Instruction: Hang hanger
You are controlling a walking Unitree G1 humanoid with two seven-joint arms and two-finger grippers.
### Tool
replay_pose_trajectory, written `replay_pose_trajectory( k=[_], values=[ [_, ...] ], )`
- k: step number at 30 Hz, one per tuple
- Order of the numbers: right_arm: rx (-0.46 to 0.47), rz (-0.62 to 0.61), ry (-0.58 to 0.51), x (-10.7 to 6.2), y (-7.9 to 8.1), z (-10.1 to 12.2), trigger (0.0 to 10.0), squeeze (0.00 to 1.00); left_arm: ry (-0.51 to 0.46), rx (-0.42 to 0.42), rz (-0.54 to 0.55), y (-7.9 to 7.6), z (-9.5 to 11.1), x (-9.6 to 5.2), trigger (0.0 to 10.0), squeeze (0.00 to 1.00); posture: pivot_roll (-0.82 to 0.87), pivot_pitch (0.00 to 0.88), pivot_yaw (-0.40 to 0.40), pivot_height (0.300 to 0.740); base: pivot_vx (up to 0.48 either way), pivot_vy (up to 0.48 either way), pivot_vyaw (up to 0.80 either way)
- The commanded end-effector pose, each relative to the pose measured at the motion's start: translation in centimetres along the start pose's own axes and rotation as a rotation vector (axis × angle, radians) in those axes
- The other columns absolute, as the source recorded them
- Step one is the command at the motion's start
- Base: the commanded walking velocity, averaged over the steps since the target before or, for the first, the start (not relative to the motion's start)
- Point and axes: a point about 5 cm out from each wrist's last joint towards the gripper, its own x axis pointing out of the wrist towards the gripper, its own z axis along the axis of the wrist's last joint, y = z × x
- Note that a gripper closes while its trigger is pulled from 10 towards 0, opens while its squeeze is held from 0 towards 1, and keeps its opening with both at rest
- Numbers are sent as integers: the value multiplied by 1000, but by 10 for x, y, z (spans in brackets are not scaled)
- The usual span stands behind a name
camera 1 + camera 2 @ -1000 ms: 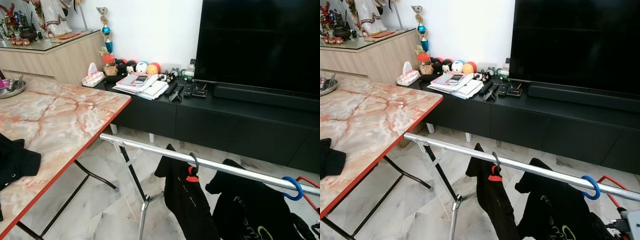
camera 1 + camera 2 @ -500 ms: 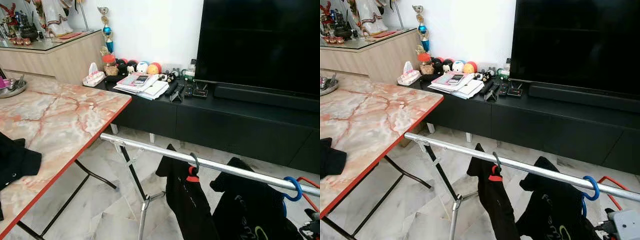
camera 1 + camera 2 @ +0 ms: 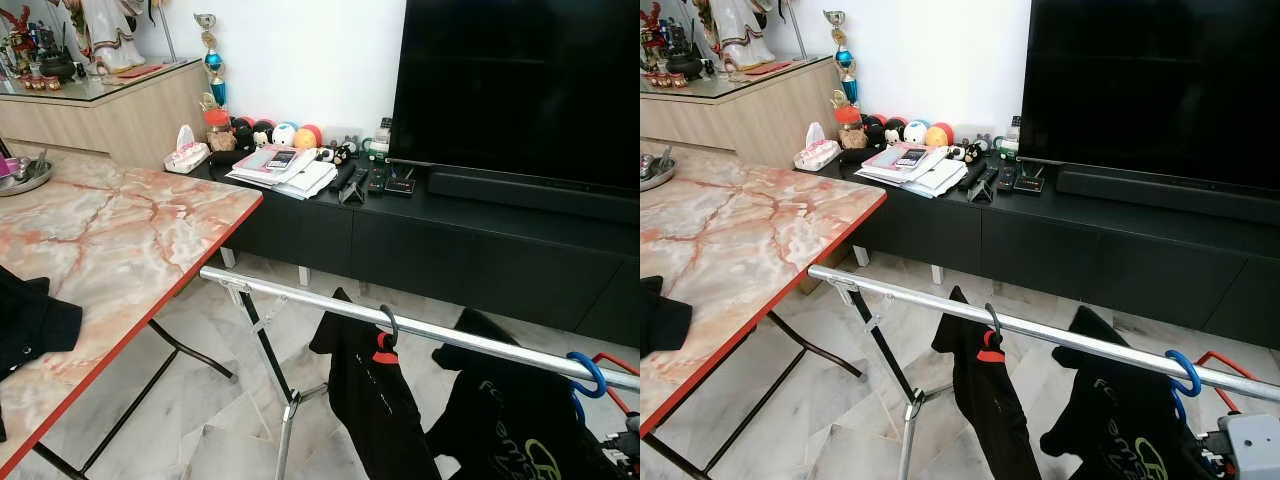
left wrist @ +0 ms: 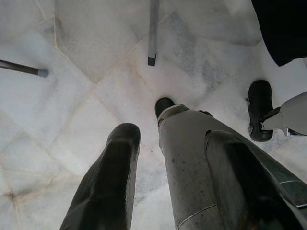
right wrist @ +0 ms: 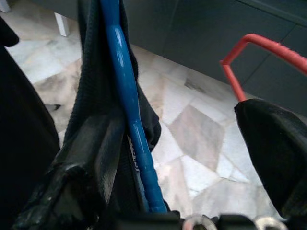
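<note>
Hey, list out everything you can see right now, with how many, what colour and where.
Rail: one, silver, drying rack crossing the foreground.
Blue hanger: one, hooked on the rail at the robot's right, carrying a black shirt.
Red hanger: one, black hook on the rail's middle, carrying a second black shirt.
Table: one, orange marble top, robot's left; black cloth on its near edge, metal dish at the far corner.
TV: one, black, on a long black cabinet.
Papers: one pile, white, on the cabinet beside remotes and round toys.
Trophy: one, gold and blue, by the wall.
Left gripper: black fingers apart, over the floor.
Right gripper: fingers either side of the blue hanger.
</note>
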Motion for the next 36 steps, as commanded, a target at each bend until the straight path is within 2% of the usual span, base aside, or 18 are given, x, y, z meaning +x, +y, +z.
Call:
replay_pose_trajectory(
  k=[1,6,15,20,21,22,36],
  values=[
    [41,62,-6,3,12,-1,10000,0,19,14,10,2,-5,-1,10000,0,-78,14,7,740,0,0,0],
    [46,201,8,4,34,-3,10000,0,19,11,12,2,-5,-1,10000,0,-75,15,6,740,0,0,0],
    [38,193,-25,6,33,1,10000,0,19,11,10,2,-5,-1,10000,0,-76,19,5,740,0,0,0],
    [46,120,-65,8,23,7,10000,0,17,12,12,2,-5,-1,10000,0,-74,22,5,740,0,0,0],
    [52,119,-68,9,23,7,1961,0,17,12,12,2,-5,-1,10000,0,-75,23,5,740,0,0,0],
    [56,127,-72,9,24,8,0,0,17,13,12,2,-5,-1,10000,0,-74,23,5,740,0,0,0],
    [30,132,4,10,31,-6,0,0,21,12,3,2,-6,-1,10000,0,-73,23,5,740,0,0,0]
  ],
)
